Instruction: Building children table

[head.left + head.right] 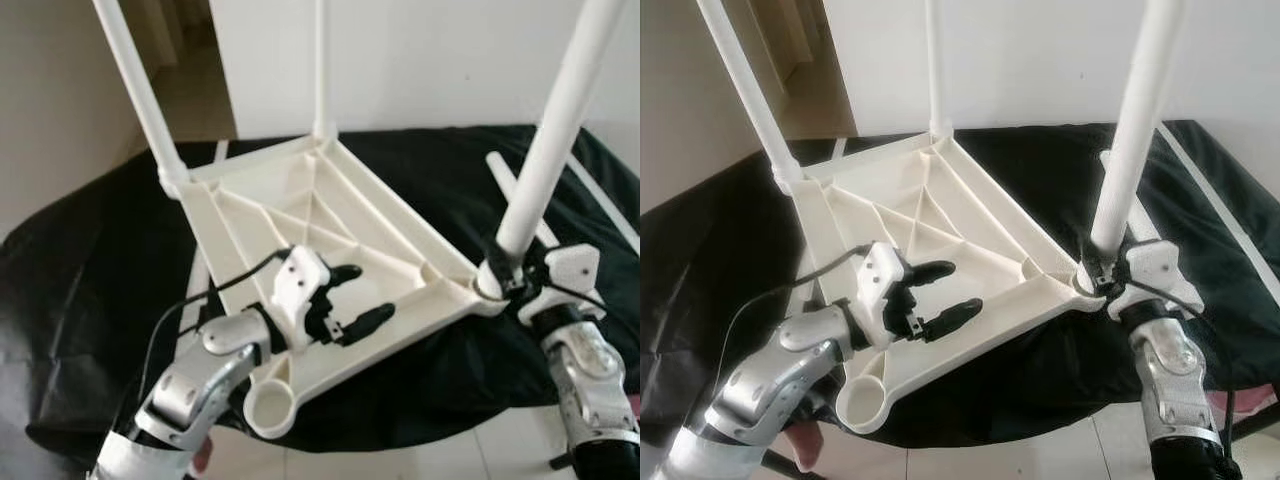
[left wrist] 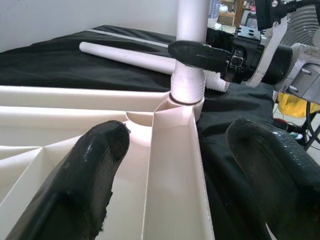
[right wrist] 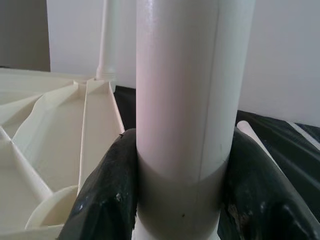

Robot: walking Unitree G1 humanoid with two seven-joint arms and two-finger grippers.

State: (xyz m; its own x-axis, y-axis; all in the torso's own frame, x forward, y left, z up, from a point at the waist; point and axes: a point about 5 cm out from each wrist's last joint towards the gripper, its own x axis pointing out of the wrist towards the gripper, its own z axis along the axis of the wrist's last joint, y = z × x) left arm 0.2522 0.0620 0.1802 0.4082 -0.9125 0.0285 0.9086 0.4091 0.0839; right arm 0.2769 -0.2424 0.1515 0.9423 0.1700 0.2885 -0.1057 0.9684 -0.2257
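Gripping leg (image 1: 540, 170) at corner socket — right gripper (image 1: 505, 275); left gripper (image 1: 352, 295) spread over tabletop (image 1: 330, 215) rim.

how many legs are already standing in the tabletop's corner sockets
3: far-left leg, far-middle leg, and near-right leg, gripped by the right gripper. A loose leg lies behind it.

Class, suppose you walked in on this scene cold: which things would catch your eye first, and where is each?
The white tabletop lies upside down on a black cloth, three white legs already standing up from its corners. The right pincer is shut on the nearest leg just above its socket, and the left pincer hovers open over the ribbed underside. One corner socket is empty, and a spare leg lies on the cloth.
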